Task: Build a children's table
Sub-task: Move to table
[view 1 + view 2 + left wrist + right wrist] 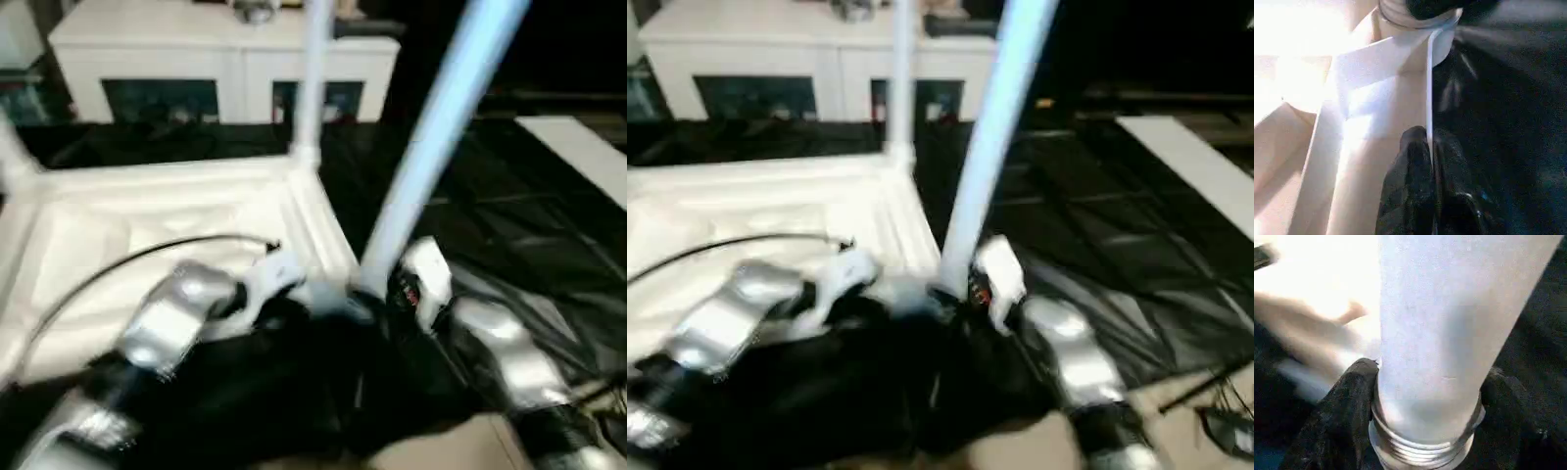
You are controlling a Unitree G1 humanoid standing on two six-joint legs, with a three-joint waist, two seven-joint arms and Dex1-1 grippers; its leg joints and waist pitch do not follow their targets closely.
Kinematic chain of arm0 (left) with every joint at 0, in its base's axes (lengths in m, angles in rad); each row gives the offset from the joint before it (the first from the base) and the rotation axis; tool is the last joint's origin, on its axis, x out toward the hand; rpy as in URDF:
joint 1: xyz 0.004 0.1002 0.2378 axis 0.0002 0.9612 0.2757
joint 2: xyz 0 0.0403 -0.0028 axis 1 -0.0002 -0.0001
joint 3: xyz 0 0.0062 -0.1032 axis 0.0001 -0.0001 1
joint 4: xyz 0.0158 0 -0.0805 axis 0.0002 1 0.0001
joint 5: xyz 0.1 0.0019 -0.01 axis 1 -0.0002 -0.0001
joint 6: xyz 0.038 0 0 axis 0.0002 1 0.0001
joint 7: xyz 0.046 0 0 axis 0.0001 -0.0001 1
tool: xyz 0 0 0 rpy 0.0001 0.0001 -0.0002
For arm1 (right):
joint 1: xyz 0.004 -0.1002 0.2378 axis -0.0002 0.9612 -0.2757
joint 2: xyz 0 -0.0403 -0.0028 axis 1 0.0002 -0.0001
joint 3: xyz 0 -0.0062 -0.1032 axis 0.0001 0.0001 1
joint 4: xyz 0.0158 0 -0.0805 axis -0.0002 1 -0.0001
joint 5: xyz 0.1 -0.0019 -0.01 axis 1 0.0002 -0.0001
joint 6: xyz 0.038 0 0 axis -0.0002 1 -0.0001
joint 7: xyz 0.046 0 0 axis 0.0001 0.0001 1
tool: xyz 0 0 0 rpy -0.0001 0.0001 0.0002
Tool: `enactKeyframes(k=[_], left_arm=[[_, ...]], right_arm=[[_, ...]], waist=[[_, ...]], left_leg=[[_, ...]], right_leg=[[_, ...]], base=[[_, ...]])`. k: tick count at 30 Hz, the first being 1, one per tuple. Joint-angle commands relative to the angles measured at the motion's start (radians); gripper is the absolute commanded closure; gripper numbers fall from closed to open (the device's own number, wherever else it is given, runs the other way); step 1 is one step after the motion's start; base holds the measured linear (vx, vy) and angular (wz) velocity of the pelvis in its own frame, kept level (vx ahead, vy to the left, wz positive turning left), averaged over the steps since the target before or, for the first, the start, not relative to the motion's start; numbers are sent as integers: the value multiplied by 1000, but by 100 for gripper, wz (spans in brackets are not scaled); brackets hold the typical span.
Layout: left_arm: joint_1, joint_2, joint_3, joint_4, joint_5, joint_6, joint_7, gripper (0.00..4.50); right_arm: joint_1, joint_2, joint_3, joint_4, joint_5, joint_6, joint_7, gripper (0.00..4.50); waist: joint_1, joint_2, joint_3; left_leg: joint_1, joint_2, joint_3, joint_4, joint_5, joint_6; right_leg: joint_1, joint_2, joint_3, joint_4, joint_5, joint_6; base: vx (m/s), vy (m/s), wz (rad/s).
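Tabletop (147,225) lies ribs-up on the black floor sheet (1097,235), one leg (312,78) already upright in its far corner socket. Right fingers (1347,411), part open, clasp a second leg (441,127) at its threaded end by the near corner. Left fingers (1415,196) pinch the near rim shut. Judgement: steady the top, square the leg over the socket, then twist without cross-threading.

White plastic tabletop (147,211), smooth w/ soft sheen; held leg (1449,333) matt white plastic, ridged thread at base. Black floor sheet (509,225) glossy, creased. Forearms (181,313) brushed silver metal; far cabinet (225,49) matt white.
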Motion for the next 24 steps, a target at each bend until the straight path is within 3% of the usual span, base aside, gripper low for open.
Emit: enactKeyframes(k=[1, 4, 7, 8, 9, 10, 11, 12, 13, 14, 15, 16, 17, 18, 20, 22, 24], left_arm=[[-36, -77, -8, 30, -3, 46, 78, 450], [-66, -121, 3, 75, 14, 74, 145, 450], [-127, -201, 22, 168, 41, 51, 249, 450], [-142, -220, 27, 191, 45, 44, 274, 450], [-147, -227, 28, 197, 45, 41, 278, 450], [-151, -232, 28, 201, 45, 38, 280, 450], [-154, -236, 23, 200, 43, 32, 270, 450], [-152, -233, 18, 194, 41, 29, 260, 450], [-147, -229, 14, 187, 40, 26, 251, 450], [-147, -229, 14, 187, 40, 26, 251, 450], [-135, -215, 3, 173, 34, 21, 226, 450], [-130, -208, -4, 167, 32, 10, 207, 450], [-130, -208, -4, 167, 32, 10, 207, 450], [-125, -204, -7, 162, 30, 9, 197, 450], [-118, -194, -15, 153, 28, -5, 171, 450], [-114, -189, -20, 149, 29, -16, 156, 450], [-110, -183, -26, 145, 30, -22, 142, 450]], right_arm=[[-25, 40, -5, 86, -58, 47, -160, 181], [-52, 71, -6, 119, -92, 49, -261, 181], [-118, 155, -38, 197, -92, 61, -402, 181], [-138, 177, -49, 220, -95, 65, -442, 181], [-148, 187, -56, 231, -95, 61, -461, 181], [-156, 194, -61, 240, -95, 59, -475, 181], [-172, 204, -69, 257, -96, 48, -495, 182], [-178, 207, -72, 265, -93, 40, -497, 182], [-181, 208, -73, 268, -90, 34, -492, 182], [-181, 208, -73, 268, -90, 34, -492, 182], [-186, 209, -78, 278, -84, 28, -486, 182], [-187, 212, -90, 282, -73, 28, -481, 182], [-187, 212, -90, 282, -73, 28, -481, 182], [-188, 213, -96, 284, -70, 27, -483, 182], [-189, 213, -108, 283, -65, 22, -483, 182], [-195, 213, -116, 287, -65, 16, -482, 182], [-200, 211, -117, 292, -68, 14, -481, 182]], waist=[[-13, 14, -39], [-24, 24, -37], [-26, 24, -30], [-12, 36, -28], [68, 32, -32], [47, -19, -60], [49, -67, -67], [48, -46, -52], [65, -25, -59], [63, -25, -47], [69, 12, -65], [34, 24, -73], [27, 23, -69], [29, 26, -66], [32, 15, -64], [35, 14, -61], [36, 15, -62]], left_leg=[[43, 70, -77, -107, -712, -142], [45, 74, -80, -131, -811, -163], [51, 71, -49, -153, -862, -157], [10, 84, -28, -207, -877, -156], [-90, 93, 31, -274, -888, -156], [18, 65, 62, -205, -630, -124], [92, 50, 13, -34, -467, -127], [42, 7, -74, 91, -153, -43], [-21, -17, -109, 91, -79, -31], [-59, 31, -111, -3, -67, -84], [-21, 54, -112, -45, -88, -115], [40, 91, -120, -65, -50, -85], [20, 80, -111, -67, -72, -71], [15, 70, -97, -77, -166, -69], [17, 65, -84, -78, -250, -61], [17, 67, -75, -81, -272, -63], [17, 70, -72, -83, -263, -70]], right_leg=[[1, -46, 5, -95, -616, -107], [11, -31, -20, -88, -532, -106], [8, -12, -47, -87, -562, -104], [55, 12, -66, -16, -496, -106], [131, 34, -60, 167, -275, -82], [49, 1, 17, 96, -420, -55], [-40, -91, 48, -50, -735, -18], [-38, -163, 123, -140, -1039, -39], [35, -160, 126, -102, -968, -65], [69, -115, 46, -49, -727, -104], [57, -68, 23, -25, -521, -134], [20, -21, 13, 22, -1, -210], [39, -28, 17, 16, 30, -234], [50, -37, 19, 4, -1, -265], [55, -49, 30, -15, -94, -267], [51, -54, 36, -28, -194, -241], [48, -52, 37, -28, -203, -229]], base=[[-54, 37, -12], [0, 0, 0], [-17, -3, 3], [-113, -27, 13], [-113, -27, 13], [-81, -70, 18], [27, -163, 8], [27, -163, 8], [84, -112, -23], [90, 23, -32], [90, 23, -32], [0, 0, 0], [0, 0, 0], [0, 0, 0], [0, 0, 0], [0, 0, 0], [0, 0, 0]])
